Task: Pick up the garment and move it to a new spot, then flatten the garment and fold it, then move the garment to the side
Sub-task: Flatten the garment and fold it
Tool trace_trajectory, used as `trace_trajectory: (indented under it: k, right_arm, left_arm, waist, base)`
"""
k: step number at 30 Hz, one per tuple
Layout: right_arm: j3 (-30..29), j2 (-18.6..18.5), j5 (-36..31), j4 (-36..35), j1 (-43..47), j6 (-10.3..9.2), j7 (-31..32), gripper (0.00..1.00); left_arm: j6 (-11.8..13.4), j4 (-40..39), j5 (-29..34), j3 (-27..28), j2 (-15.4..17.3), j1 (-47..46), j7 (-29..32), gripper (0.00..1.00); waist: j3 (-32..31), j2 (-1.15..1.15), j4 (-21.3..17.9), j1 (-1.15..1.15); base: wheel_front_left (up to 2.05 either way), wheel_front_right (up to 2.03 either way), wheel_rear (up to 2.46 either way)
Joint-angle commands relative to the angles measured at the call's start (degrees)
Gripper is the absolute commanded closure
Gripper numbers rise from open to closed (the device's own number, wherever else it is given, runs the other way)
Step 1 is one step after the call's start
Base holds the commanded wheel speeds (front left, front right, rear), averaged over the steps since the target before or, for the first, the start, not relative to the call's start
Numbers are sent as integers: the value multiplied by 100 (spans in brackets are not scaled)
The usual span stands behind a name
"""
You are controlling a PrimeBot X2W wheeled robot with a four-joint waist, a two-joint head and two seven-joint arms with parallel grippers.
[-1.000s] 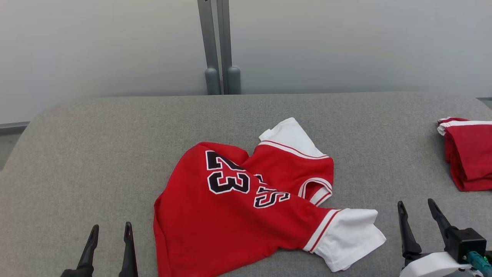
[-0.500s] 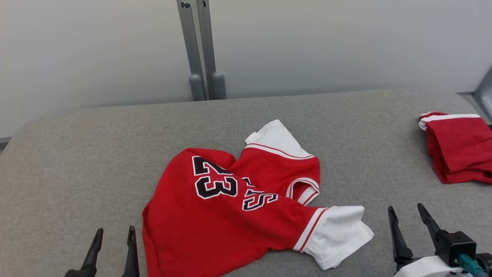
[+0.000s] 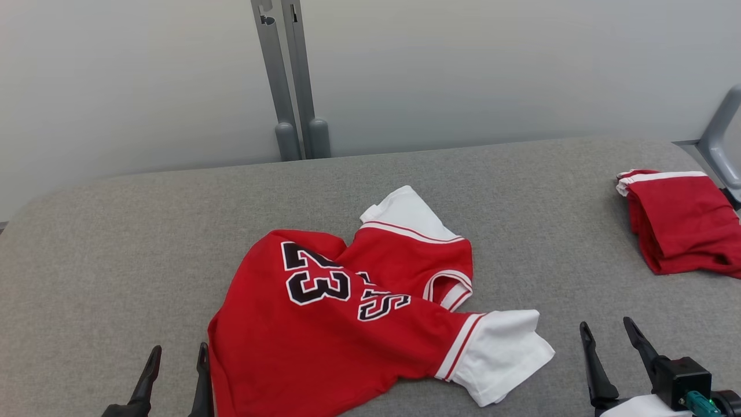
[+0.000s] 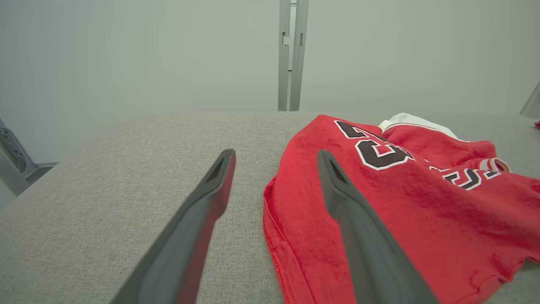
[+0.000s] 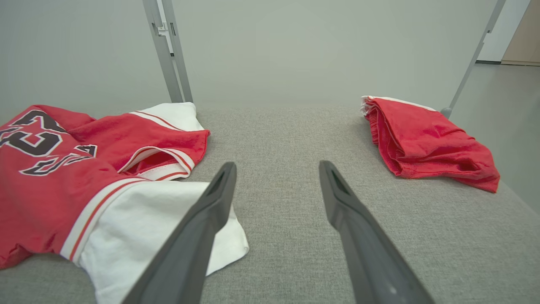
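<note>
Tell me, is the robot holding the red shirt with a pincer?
No, nothing is held. The left pincer and right pincer are open and empty; the red shirt lies loose on the grey table.

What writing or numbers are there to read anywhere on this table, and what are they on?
"23": black white-edged number on the crumpled red-and-white jersey.
Black lettering beside it: an "S" reads, the rest is folded under.
Folded red garment at the right: no writing shows.
</note>
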Motion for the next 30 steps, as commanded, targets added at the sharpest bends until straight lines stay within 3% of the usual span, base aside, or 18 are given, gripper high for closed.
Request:
trace_trajectory:
  k: [1, 6, 11, 21, 30]
  right_arm:
    - [8, -30, 28, 18, 26, 0, 3, 0]
    - [47, -35, 24, 29, -1, -1, 3, 0]
    - [442, -242, 101, 279, -78, 0, 3, 0]
    - [1456, -892, 322, 1361, -890, -1, 667, 0]
    - [1976, -1005, 588, 1895, -1421, -1, 1003, 0]
  left_arm:
    - [-19, 3, 28, 12, 1, -102, -14, 0]
    - [-32, 21, 21, 42, -9, -141, -14, 0]
    - [-26, 375, 217, -188, 43, 7, 174, 0]
    - [-8, -332, 128, -776, 67, 566, 2540, 0]
    - [112, -889, 195, -1064, 83, 882, 3306, 0]
  waist:
    - [8, 0, -5, 0]
    - [29, 0, -3, 0]
    - [22, 0, -4, 0]
    - [205, 0, 98, 0]
    - [341, 0, 261, 0]
  base:
    - [0, 0, 0]
    - [0, 0, 0]
    - [0, 0, 0]
    - [0, 0, 0]
    - [0, 0, 0]
